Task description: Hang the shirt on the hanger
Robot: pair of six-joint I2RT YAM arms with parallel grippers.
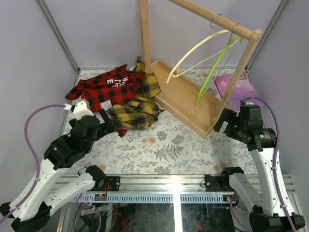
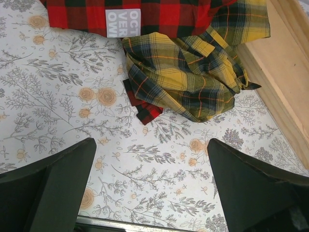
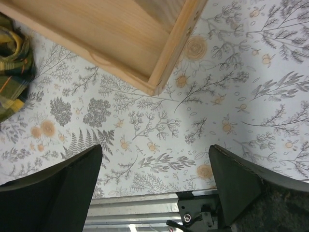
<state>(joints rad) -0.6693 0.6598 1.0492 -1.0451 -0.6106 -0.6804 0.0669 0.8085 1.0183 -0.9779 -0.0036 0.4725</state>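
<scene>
shirt point(image 1: 108, 87) lies just ahead of the left gripper point(image 2: 150, 142), long axis crosswise; right gripper point(image 3: 154, 147) farther off; both spread wide, empty.

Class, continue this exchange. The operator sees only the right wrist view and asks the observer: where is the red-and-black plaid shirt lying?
Observer: The shirt lies crumpled at the table's far left, partly under a yellow plaid shirt.
Operator: And the cream hanger?
Observer: The hanger hangs by its hook from the rack's top rail, beside a lime-green hanger.
Operator: Is the left gripper busy?
Observer: No, the left gripper is open and empty, near both shirts.
</scene>
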